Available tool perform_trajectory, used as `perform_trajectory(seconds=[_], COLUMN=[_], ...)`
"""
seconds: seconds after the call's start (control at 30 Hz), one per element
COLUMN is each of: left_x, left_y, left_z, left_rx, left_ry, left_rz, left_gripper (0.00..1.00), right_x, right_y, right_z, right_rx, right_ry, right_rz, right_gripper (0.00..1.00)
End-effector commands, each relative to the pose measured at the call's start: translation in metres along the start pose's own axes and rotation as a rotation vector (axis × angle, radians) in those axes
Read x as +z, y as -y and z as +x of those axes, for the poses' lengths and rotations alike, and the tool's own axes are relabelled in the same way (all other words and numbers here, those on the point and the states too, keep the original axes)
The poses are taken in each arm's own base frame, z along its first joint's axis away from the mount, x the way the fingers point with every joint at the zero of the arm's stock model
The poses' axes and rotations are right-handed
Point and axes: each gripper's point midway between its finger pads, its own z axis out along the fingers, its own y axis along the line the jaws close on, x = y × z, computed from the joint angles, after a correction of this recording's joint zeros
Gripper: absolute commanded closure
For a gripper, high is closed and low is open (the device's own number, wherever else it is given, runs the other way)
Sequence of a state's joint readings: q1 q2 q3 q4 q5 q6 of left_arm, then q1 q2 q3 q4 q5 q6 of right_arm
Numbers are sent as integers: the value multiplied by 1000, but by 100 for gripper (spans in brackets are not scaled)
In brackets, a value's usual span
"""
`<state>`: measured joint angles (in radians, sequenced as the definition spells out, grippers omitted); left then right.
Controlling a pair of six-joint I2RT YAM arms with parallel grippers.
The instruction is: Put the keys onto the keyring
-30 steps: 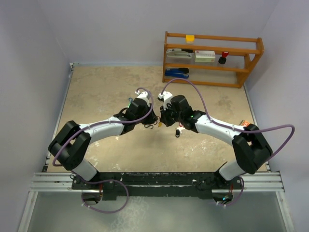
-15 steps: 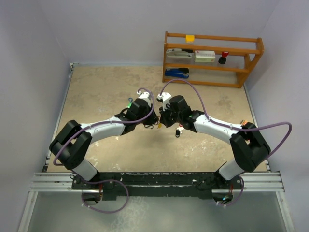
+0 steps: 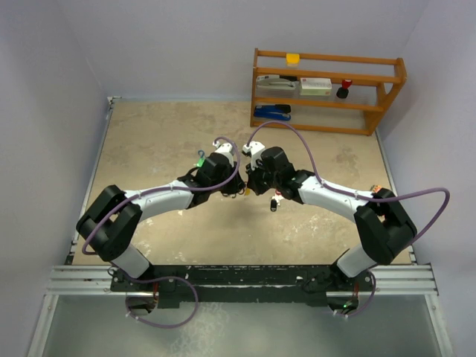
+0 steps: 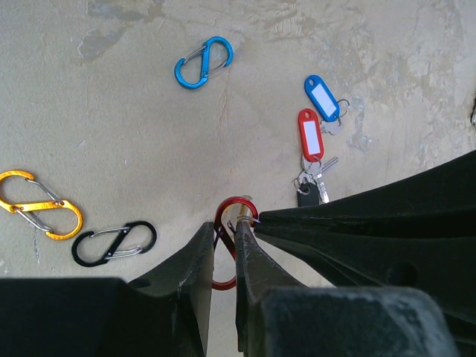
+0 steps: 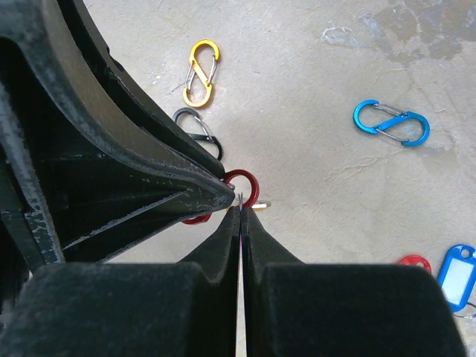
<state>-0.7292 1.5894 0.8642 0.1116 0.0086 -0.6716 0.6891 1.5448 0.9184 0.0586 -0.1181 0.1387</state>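
Keys (image 4: 321, 169) flat on the speckled table (image 4: 134, 141): one with a blue tag (image 4: 322, 98), one with a red tag (image 4: 310, 135) just below it in the left wrist view, and a black fob (image 4: 309, 195) touching the red-tagged key's far end. All three loose, gripped by nothing, just beside the meeting grippers, on the right of that view.

Left gripper (image 4: 225, 232) clamped on a red clip (image 4: 235, 198), S-shaped, fingers pinching its lower loop, upper loop poking out past the fingertips. Right gripper (image 5: 239, 212) tip to tip with it, fingers pressed tight together on a thin sliver of metal, apparently a small silver ring (image 4: 251, 219), held against the red clip's upper loop; too small to tell whether threaded on or merely touching. A glint of yellow (image 5: 260, 203) just behind the right fingertips, too hidden to name.

Loose on the table as well: a blue clip (image 4: 203, 62) well apart on the far side, an orange clip (image 4: 37, 204) and a black clip (image 4: 114, 243) near each other off to the left of the left gripper. Seen from above, both arms bent inward, wrists meeting near mid-table, a wooden rack (image 3: 335, 58) against the far wall on the right.
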Motion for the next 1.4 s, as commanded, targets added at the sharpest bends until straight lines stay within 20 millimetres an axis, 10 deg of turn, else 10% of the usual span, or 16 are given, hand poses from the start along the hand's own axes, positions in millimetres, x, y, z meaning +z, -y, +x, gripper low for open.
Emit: perform_trajectory(seconds=[0.0, 1.03, 1.37], left_x=[-3, -14, -17], left_y=[15, 21, 29], left_z=[-11, -10, -14], left_rx=[27, 56, 54], left_ry=[26, 1, 1], left_rz=[45, 66, 98], left_gripper=[100, 100, 100], right_x=[-9, -11, -12], right_y=[-1, 10, 12], right_z=[-32, -26, -25], right_rx=[-22, -21, 19], right_ry=[94, 79, 78], right_rz=[16, 78, 98], right_gripper=[100, 100, 82])
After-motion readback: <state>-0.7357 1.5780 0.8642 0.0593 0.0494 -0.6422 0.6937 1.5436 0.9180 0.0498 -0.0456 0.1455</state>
